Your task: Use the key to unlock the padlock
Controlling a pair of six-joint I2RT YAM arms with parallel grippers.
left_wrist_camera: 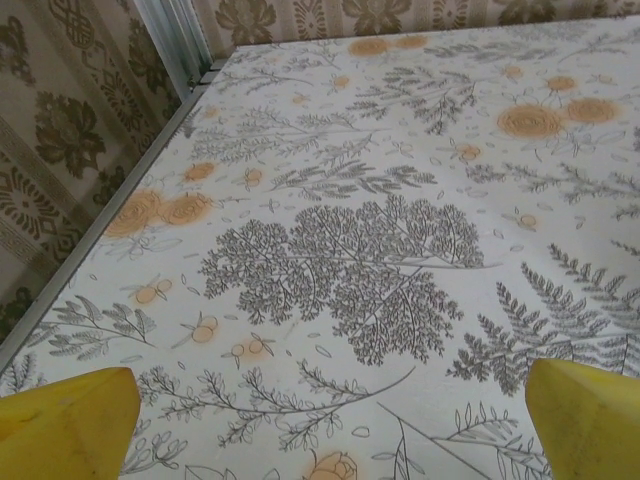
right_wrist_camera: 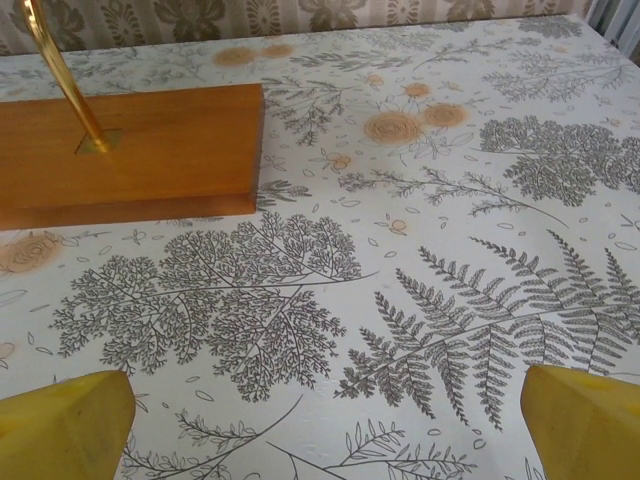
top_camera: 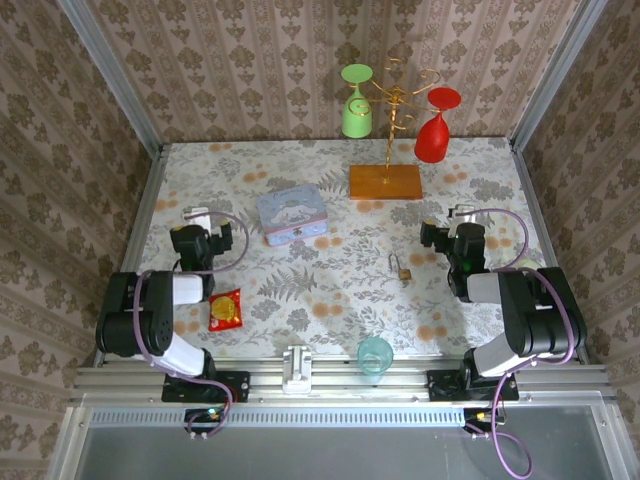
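Top external: we see padlock (top_camera: 403,268) on surface (top_camera: 300,290) near right arm (top_camera: 505,290); left jaws and right jaws both wide open, empty.

Wide counter (top_camera: 300,170) here, dressed in white cloth printed with grey ferns and orange blossoms. Beige damask wallpaper (top_camera: 250,70) closes it in on three sides, silvery metal posts (top_camera: 110,75) run up the back corners, and an aluminium rail (top_camera: 330,385) lines the near edge. The light is soft and even.

Bare table (top_camera: 330,290) around padlock (top_camera: 403,268), tin (top_camera: 293,214) to its left, stand (top_camera: 385,181) behind (2 glasses (top_camera: 356,110) hung), cup (top_camera: 376,354) nearer
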